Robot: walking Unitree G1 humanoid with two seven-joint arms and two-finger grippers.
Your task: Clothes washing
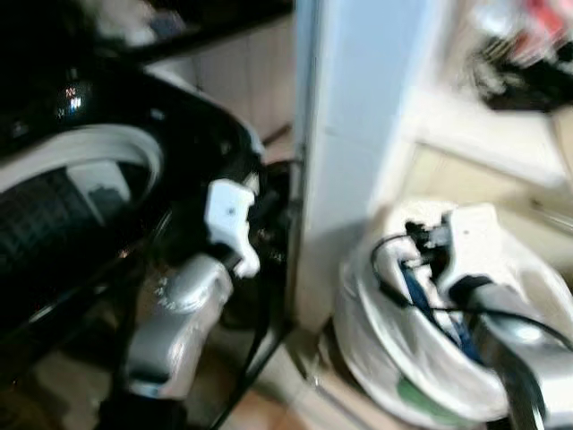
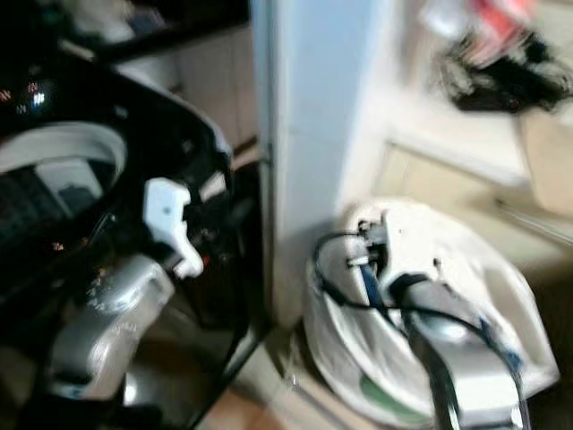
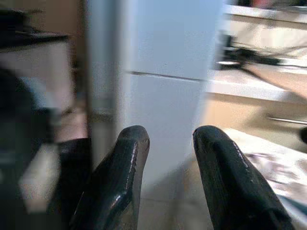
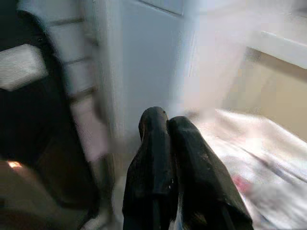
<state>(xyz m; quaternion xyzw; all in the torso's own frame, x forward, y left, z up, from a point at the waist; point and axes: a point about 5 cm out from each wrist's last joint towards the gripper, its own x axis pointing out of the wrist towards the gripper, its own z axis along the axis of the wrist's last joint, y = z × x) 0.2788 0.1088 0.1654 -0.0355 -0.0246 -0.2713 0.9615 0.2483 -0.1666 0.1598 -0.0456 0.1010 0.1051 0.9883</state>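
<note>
Left eye view, washer: black top-loading washing machine with a pale grey door ring fills the left half of the frame; its dark drum opening sits at middle left, and small lights glint on its top panel at upper left.
Laundry holder: white rounded basket lined with pale plastic stands on the floor at lower right, beside the base of the pillar; something green shows low in it, too blurred to name.
Pillar: tall pale blue-white upright panel runs down the centre of the frame, between washer and basket.
Left gripper: left gripper in the left wrist view has its two long black fingers spread with a plain gap, nothing between them, pointing toward the pale panel.
Left arm: silver left arm with a white wrist housing rises at lower centre-left, in front of the washer's right edge.
Right gripper: right gripper in the right wrist view has its fingers pressed together, nothing visible between them; the pale basket lining lies beyond.
Right arm: silver right arm with black cables reaches over the basket at lower right.
Background: pale shelf with dark, blurred clutter at upper right.
</note>
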